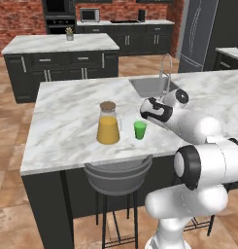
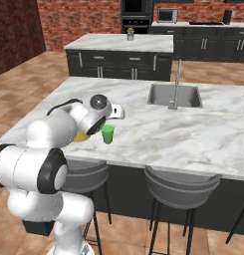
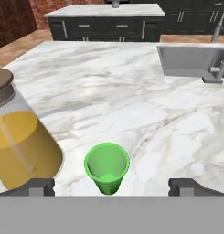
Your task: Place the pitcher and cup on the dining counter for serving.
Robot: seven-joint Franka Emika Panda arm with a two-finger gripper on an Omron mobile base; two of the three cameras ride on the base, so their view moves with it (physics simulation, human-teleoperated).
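One pitcher (image 1: 109, 124) is standing upright on the dining counter (image 1: 67, 121), near its front edge. You are looking at clear glass holding orange liquid up to roughly two thirds, with a round brown lid sitting on top.

One green cup (image 1: 140, 130) is standing upright just beside the pitcher, on the sink side, apart from it and not touching. In the hand view you are looking down into the cup (image 3: 107, 167); nothing is showing inside it. The pitcher (image 3: 22, 137) is sitting at the left of that view.

One steel sink (image 1: 149, 86) is sitting in the counter farther back, with one arched faucet (image 1: 165, 73) at its rim. The basin is looking bare.

The claw (image 3: 111, 186) is hanging released, jaws spread wide, with the two dark fingertips (image 3: 38, 186) showing well apart at the bottom of the hand view. The cup is sitting between them and a little ahead; you are seeing no contact with either tip. It is holding nothing.

Two stools (image 2: 181, 191) are tucked under the counter's front edge in the right base view. One separate island (image 1: 59, 44) is standing behind, carrying one small plant (image 1: 69, 33).
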